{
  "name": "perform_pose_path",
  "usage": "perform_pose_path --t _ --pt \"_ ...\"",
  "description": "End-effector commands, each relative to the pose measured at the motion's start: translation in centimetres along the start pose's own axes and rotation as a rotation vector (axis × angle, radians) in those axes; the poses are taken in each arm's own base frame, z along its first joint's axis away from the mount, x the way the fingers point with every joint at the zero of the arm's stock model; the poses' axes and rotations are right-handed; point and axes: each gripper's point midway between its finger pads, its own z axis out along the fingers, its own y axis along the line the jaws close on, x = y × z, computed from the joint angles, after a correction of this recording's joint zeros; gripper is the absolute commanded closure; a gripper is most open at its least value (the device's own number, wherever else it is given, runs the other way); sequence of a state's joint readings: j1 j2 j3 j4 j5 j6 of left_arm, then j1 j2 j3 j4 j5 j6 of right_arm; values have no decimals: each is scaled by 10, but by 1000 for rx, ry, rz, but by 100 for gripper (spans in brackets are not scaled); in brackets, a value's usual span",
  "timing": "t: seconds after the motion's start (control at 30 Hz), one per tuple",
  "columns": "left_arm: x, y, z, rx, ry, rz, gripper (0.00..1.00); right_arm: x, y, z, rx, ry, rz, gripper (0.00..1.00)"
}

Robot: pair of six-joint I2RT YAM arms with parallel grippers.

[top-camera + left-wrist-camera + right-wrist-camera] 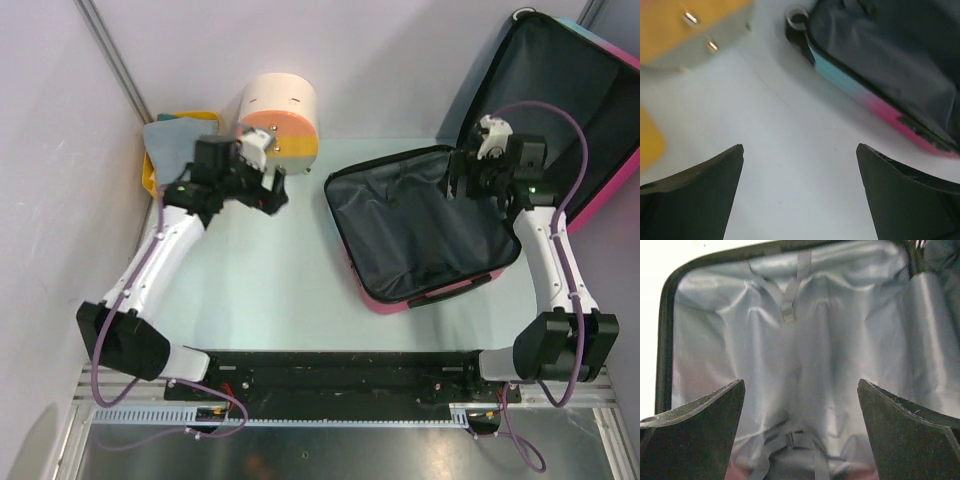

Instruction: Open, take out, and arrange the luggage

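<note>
Black fingers (695, 440) of the right jaws fill the bottom corners of the right wrist view, spread wide with nothing between them. The left jaws are just as wide apart and equally empty, their fingers (690, 200) hanging over bare worktop (270, 290).

The luggage (420, 230) lies on the right half of the worktop, already unzipped — its lower half flat with the black lining up, its lid (565, 100) tipped back into the far right corner. The right jaws hover above the lower half, looking down at creased lining, a webbing strap and its buckle (788, 315). No loose item shows on that lining; whether anything sits under it I cannot tell. The left jaws hang near the round drawer box (280, 120). The yellow basket (150, 178), with a grey-blue cloth (180, 132) over it, sits in the far left corner.

The step in hand looks like taking out, so the right arm (545, 250) probably has to search the lower half. Done well, that means coming down in the middle of the shell, clear of the zip edge. It should pinch a raised fold of fabric or the strap rather than the hard buckle — a flat press would likely only slide on the lining. Lift slowly, since the light shell may drag along the worktop. The left jaws could steady the luggage's near pink edge, keeping off the drawer box.
</note>
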State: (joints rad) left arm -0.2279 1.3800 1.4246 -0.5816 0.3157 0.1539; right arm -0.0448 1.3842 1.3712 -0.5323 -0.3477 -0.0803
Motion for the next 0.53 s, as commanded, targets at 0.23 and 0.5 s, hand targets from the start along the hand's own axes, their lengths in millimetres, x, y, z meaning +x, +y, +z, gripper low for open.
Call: perform_pose_path --t 0.23,0.5 --pt "94 -21 0 -78 202 -137 0 72 13 -10 -42 83 -74 0" --pt "91 -2 -15 -185 149 -65 0 53 60 -19 -119 -40 -252 0"
